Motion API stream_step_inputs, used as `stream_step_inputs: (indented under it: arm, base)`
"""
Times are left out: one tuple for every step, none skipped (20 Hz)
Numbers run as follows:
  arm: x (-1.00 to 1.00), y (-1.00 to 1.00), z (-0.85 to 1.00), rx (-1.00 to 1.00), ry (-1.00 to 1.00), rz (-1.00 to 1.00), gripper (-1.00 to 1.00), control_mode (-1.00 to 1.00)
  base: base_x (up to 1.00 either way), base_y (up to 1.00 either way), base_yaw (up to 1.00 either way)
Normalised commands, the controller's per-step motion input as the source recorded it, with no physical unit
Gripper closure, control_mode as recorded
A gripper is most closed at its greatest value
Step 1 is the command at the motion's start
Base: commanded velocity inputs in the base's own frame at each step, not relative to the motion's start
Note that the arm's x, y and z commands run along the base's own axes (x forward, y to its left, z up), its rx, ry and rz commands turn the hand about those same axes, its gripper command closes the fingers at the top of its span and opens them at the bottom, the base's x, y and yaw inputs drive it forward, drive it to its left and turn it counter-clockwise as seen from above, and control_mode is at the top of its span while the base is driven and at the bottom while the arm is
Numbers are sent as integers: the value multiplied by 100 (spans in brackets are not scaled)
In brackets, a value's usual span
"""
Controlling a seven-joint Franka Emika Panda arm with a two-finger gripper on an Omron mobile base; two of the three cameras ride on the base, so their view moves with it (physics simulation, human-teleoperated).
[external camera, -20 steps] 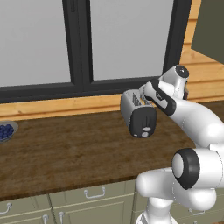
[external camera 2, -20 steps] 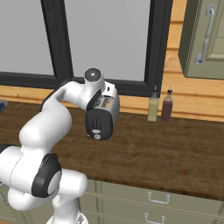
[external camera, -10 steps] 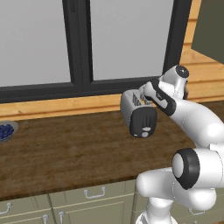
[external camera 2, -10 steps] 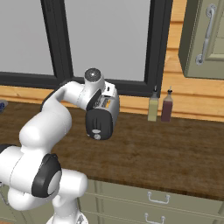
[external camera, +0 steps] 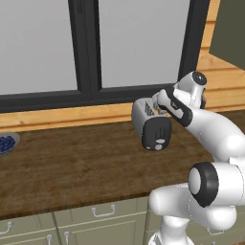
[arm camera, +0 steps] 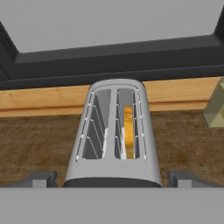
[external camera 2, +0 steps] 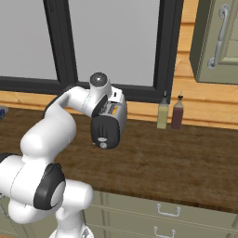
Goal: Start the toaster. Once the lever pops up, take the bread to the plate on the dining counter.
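At the far left of the wooden table [external camera: 72, 167] sits a grey bowl of blue berries [external camera: 6, 143]. Further right, near the window [external camera: 119, 45], stands the toaster [external camera: 152, 125] (black end panel facing the robot), with the bread [arm camera: 128, 131] sunk in its right-hand slot. Above it hovers the pincer [arm camera: 111, 178], spread wide, one finger [arm camera: 39, 178] to each side, holding nothing. Two bottles [external camera 2: 169, 111] stand rightmost.
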Motion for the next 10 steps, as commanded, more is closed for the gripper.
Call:
stream_step_inputs:
  arm:
    - [0, 0, 0, 0, 0, 0, -100, -100]
    - [0, 0, 0, 0, 0, 0, -100, -100]
    - [0, 0, 0, 0, 0, 0, -100, -100]
    - [0, 0, 0, 0, 0, 0, -100, -100]
    - [0, 0, 0, 0, 0, 0, -100, -100]
    - [0, 0, 0, 0, 0, 0, -100, -100]
    - [0, 0, 0, 0, 0, 0, -100, -100]
    - [0, 0, 0, 0, 0, 0, -100, -100]
    - [0, 0, 0, 0, 0, 0, -100, -100]
    - [0, 0, 0, 0, 0, 0, -100, -100]
  base:
    - [0, 0, 0]
    - [0, 0, 0]
    - [0, 0, 0]
    - [0, 0, 0]
    - [0, 0, 0]
    - [0, 0, 0]
    - [0, 0, 0]
    - [0, 0, 0]
    - [0, 0, 0]
    - [0, 0, 0]
